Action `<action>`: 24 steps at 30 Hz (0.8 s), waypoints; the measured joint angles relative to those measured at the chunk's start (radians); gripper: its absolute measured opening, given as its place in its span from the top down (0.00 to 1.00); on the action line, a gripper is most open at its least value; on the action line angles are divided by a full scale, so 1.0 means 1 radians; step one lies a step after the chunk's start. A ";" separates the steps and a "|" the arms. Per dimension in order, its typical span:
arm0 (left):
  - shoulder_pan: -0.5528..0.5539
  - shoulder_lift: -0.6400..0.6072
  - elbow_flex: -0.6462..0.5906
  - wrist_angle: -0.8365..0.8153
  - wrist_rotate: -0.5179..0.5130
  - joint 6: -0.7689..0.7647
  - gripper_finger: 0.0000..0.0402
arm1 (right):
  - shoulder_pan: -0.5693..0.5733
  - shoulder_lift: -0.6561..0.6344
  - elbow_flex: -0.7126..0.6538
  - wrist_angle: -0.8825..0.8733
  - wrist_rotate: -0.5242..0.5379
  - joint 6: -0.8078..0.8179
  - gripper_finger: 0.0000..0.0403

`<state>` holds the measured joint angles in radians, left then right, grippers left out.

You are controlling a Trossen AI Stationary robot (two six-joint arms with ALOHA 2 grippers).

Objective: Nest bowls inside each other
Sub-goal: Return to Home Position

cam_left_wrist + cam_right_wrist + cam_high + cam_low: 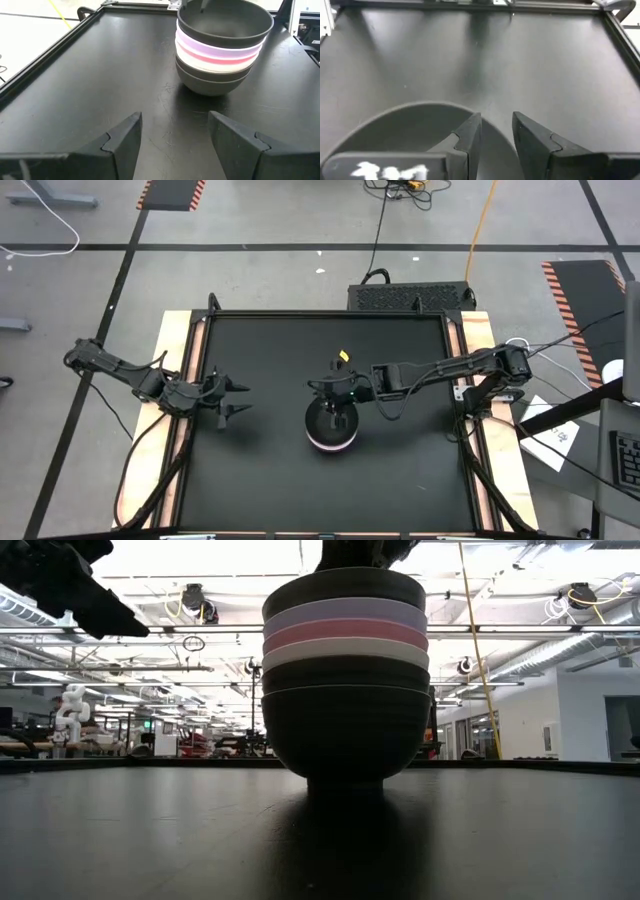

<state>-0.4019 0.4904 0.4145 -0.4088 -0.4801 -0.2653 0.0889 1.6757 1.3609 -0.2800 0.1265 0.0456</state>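
Six bowls stand nested in one stack (332, 430) at the table's middle, resting on the bottom bowl's foot (345, 783). From the bottom they are black, black, white, pink, lavender, black (220, 45). My right gripper (334, 416) reaches in from the right and hangs over the stack, open. In its wrist view one finger (468, 135) is over the top black bowl's hollow and the other (536, 142) is outside the rim (420, 106). My left gripper (236, 400) waits open near the table's left edge, facing the stack (172, 132). My right gripper stands astride the top black bowl's rim (492, 129) from above, slanting down. The gap between its fingers is wider than the rim, and I cannot tell whether either finger touches it. The bowl sits nested in the stack.
A raised black frame (200, 380) with wooden borders (178, 360) runs round the black table top. Bare mat lies on all sides of the stack (90, 75). A small yellow tag (343, 357) shows just behind my right gripper.
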 joint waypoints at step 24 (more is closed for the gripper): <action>0.000 0.000 0.000 0.004 -0.001 0.001 0.42 | 0.103 -0.301 -0.284 -0.010 0.138 0.178 0.75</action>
<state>-0.4015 0.4905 0.4145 -0.4043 -0.4812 -0.2647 0.1921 1.3751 1.0768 -0.2899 0.2642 0.2241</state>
